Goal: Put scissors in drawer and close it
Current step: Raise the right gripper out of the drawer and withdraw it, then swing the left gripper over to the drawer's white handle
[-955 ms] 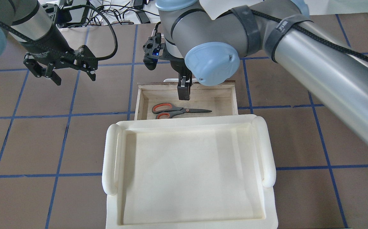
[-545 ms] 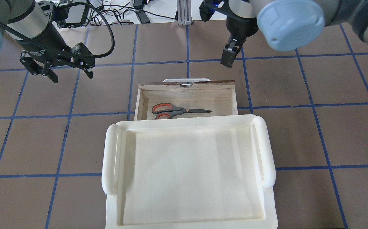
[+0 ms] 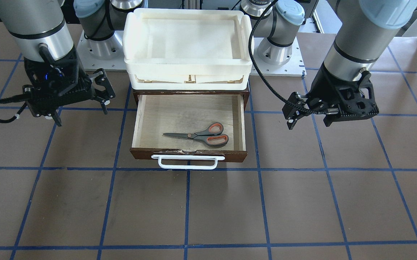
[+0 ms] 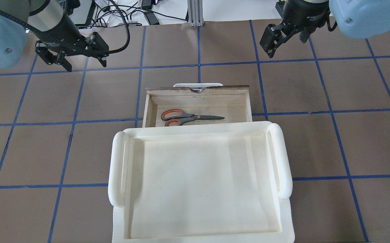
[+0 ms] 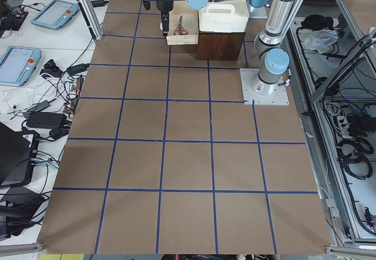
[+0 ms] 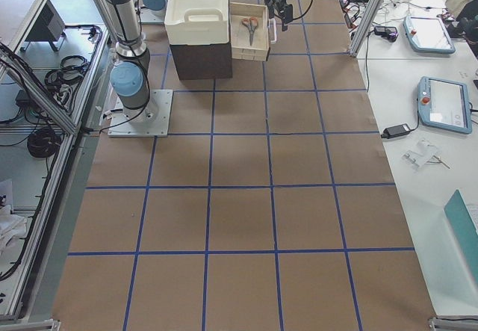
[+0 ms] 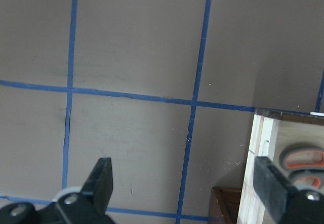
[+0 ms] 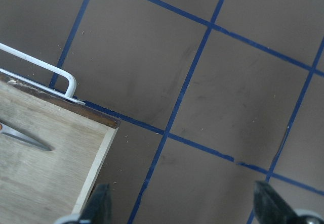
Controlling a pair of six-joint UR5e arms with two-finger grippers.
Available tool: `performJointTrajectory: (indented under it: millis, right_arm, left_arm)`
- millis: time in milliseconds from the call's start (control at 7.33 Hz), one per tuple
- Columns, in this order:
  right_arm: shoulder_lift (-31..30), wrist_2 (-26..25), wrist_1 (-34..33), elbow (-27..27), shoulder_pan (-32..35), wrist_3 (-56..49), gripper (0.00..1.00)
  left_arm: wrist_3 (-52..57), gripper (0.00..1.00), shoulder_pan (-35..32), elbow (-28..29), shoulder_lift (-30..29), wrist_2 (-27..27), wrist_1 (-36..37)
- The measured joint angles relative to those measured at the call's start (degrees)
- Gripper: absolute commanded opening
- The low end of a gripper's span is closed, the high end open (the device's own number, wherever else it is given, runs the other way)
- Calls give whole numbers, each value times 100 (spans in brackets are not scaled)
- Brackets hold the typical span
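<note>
The scissors (image 3: 201,135), grey with orange-red lined loops, lie flat inside the open drawer (image 3: 188,154), loops toward the robot's left; they also show in the overhead view (image 4: 188,117). The drawer (image 4: 198,90) stands pulled out, its white bar handle (image 3: 188,163) at the front. My left gripper (image 4: 85,64) is open and empty, above the table to the drawer's left; its wrist view shows its fingers (image 7: 101,178) wide apart. My right gripper (image 4: 286,42) is open and empty, beyond the drawer's far right corner, with fingers (image 8: 271,204) spread.
Stacked white plastic trays (image 4: 284,158) sit on top of the dark wood cabinet, over the back of the drawer. The brown table has blue grid tape. Cables and devices lie beyond the far table edge (image 4: 141,13).
My right gripper rose from just above the drawer and moved away to the far right. My left gripper drifted a little farther away. The scissors and drawer have not moved.
</note>
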Motion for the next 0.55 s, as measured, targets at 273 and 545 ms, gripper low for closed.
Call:
performJointTrajectory:
  millis: [273, 545]
  right_arm:
    - [-232, 27, 165, 18, -6, 849, 100]
    - [-474, 79, 240, 174, -6, 1380, 100]
  left_arm:
    - [-479, 100, -428, 165, -477, -28, 499]
    - [-738, 100, -782, 237, -1037, -28, 1077]
